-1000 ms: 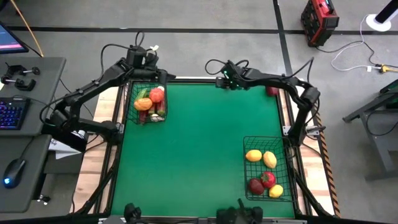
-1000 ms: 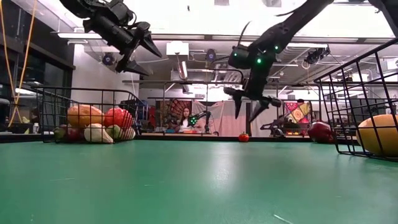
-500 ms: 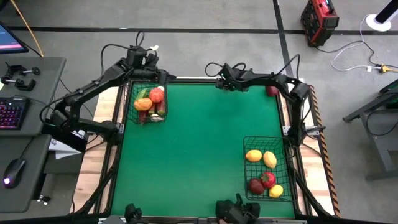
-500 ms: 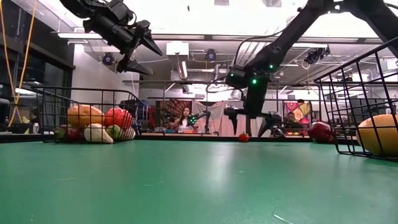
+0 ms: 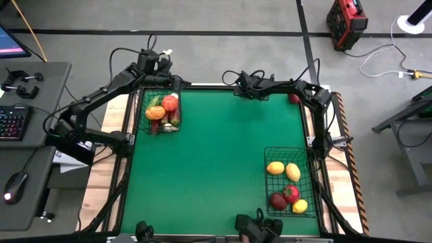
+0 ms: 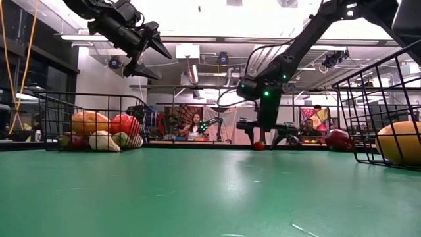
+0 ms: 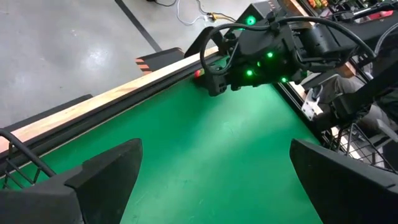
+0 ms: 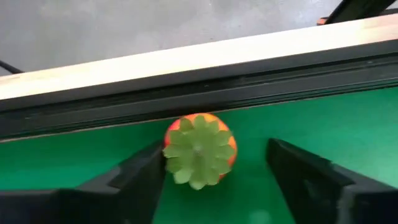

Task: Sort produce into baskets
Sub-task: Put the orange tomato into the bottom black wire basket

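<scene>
Green desk (image 5: 216, 162) throughout. Orange-red fruit (image 8: 199, 149) wearing a pale green leafy cap. Yellow and red produce (image 5: 283, 182) fills one black wire basket (image 5: 268, 177).

Green table (image 7: 205, 162) with a wooden edge strip, left tool (image 7: 214, 180) open, its two dark fingers (image 7: 102, 180) spread wide over the table, right arm's tool (image 7: 217, 81) low at the table's edge, green lights glowing, wire basket (image 7: 367, 140) beside the table's corner

matt green table cloth (image 5: 216, 155), wire-mesh baskets (image 5: 307, 156), wooden edge (image 8: 186, 59)
</scene>
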Robot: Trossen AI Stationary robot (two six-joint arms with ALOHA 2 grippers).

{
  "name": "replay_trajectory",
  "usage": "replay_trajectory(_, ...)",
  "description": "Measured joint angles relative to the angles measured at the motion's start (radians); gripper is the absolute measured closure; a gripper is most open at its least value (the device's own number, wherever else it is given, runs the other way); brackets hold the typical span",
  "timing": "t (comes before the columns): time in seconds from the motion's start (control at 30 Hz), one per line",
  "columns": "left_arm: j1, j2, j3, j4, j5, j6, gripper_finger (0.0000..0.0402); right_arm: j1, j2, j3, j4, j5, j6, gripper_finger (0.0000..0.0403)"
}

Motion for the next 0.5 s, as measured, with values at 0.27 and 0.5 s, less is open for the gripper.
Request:
replay_trajectory(0.27, 0.000, 0.000, 0.000, 0.000, 0.000, -0.002, 0.0005, -0.007, -0.003, -0.002, -0.026, 0.011, -0.007, 0.0299)
replay_trajectory(0.5, 0.000, 0.000, 0.000, 0.000, 0.000, -0.004, 0.0005, 0.023, -0.040, -0.006, -0.038, -0.025, -0.064, 0.0326)
